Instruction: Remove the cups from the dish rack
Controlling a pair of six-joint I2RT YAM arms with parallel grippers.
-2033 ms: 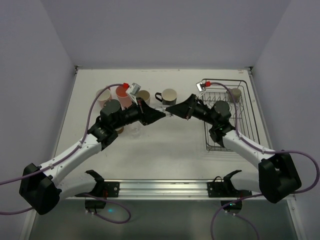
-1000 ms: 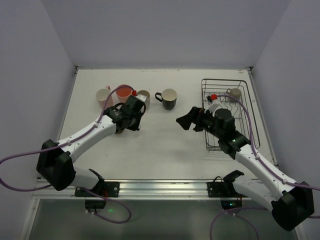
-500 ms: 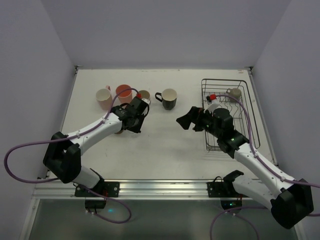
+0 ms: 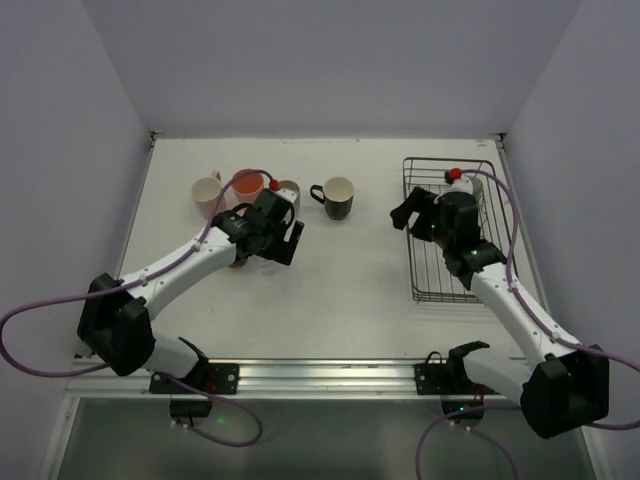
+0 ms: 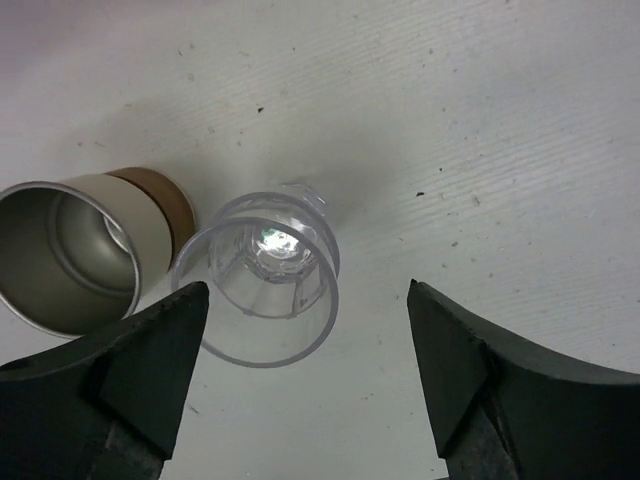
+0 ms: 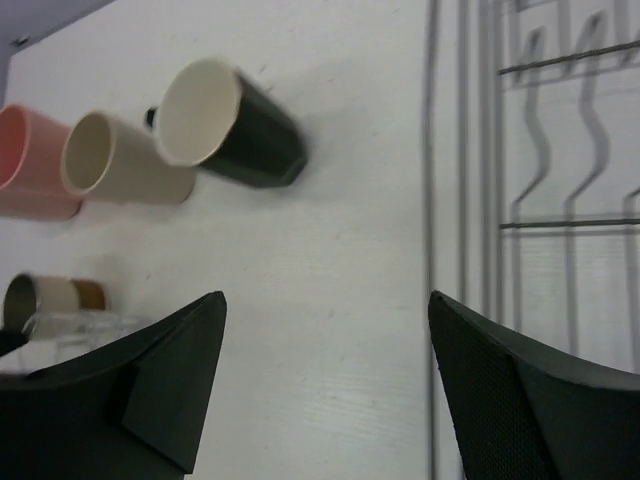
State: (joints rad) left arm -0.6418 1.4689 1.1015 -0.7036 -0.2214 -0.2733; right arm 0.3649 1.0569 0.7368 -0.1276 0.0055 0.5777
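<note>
In the left wrist view a clear glass stands on the table, free between the wide-open fingers of my left gripper and nearer the left one. A cup with a brown base stands beside the glass. A pale pink mug, a salmon-pink tumbler, a beige cup and a black mug stand in a row at the back. My right gripper is open and empty at the left edge of the dish rack. An olive-grey mug sits in the rack's far corner, partly hidden by the arm.
The rack's left rim wires run just right of my right gripper. The black mug, beige cup and salmon tumbler lie ahead of it. White walls close the table at the back and both sides.
My left gripper has come down and opened around the clear glass, which stands on the table. My right arm has swung right, to the rack's left edge, its jaws much wider.
</note>
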